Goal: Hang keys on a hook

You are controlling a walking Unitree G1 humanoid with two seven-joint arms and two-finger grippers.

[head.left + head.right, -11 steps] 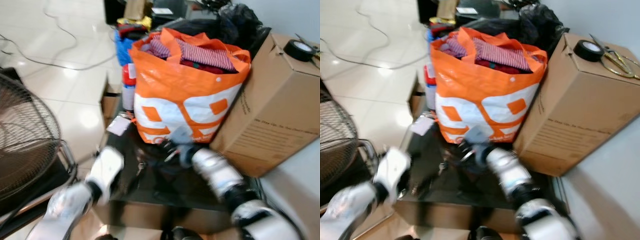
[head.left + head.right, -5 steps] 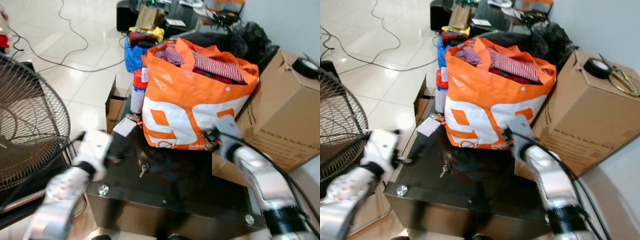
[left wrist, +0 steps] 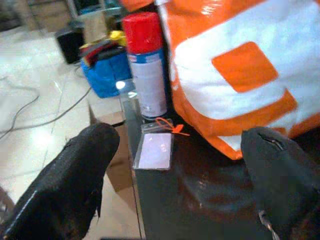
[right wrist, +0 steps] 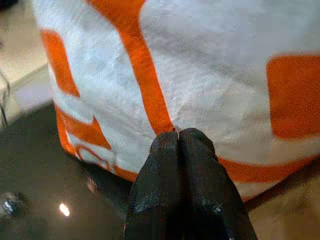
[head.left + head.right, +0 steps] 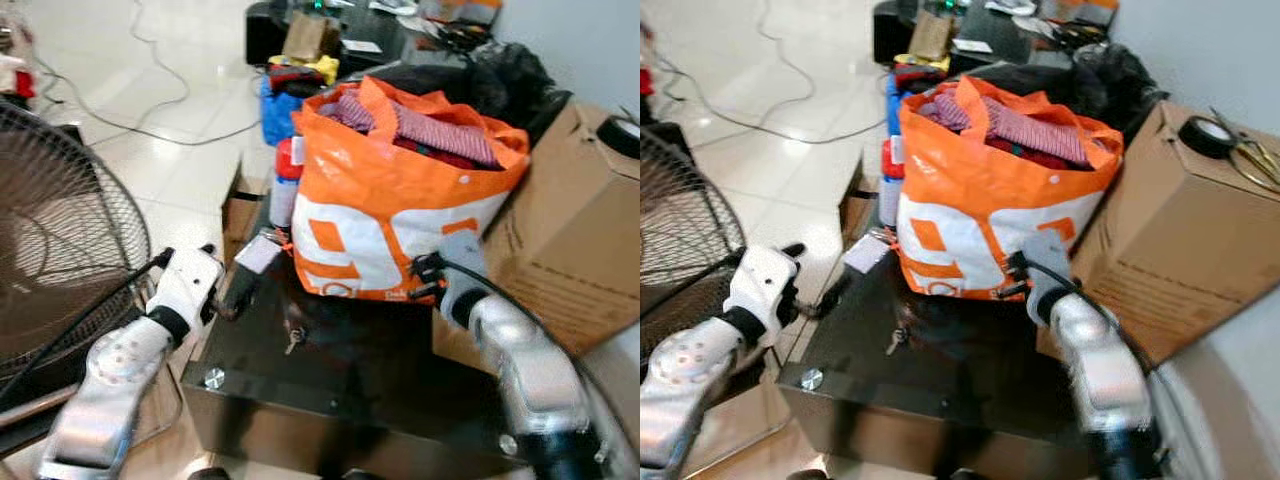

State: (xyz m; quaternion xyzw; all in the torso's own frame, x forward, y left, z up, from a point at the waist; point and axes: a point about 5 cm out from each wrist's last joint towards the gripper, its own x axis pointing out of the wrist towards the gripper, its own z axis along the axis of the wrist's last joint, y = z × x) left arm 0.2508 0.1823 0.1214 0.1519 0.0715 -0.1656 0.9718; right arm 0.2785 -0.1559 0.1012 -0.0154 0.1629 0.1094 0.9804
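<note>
A big orange and white bag (image 5: 990, 215), stuffed with striped clothes (image 5: 1030, 125), sits on a black glass table (image 5: 970, 375). The keys (image 5: 895, 341) lie on the table, near the bag. The left gripper (image 3: 175, 170) has its fingers spread wide by a red-capped spray can (image 3: 146, 70) and a small tag (image 3: 155, 150). The right gripper (image 4: 178, 137) is pinched closed with nothing in it, right at the bag.

Large white shapes like digits are printed on the orange bag (image 5: 400, 215), and they look like 99. Small print on the cardboard box (image 5: 1180, 250) is blurred beyond reading.
</note>
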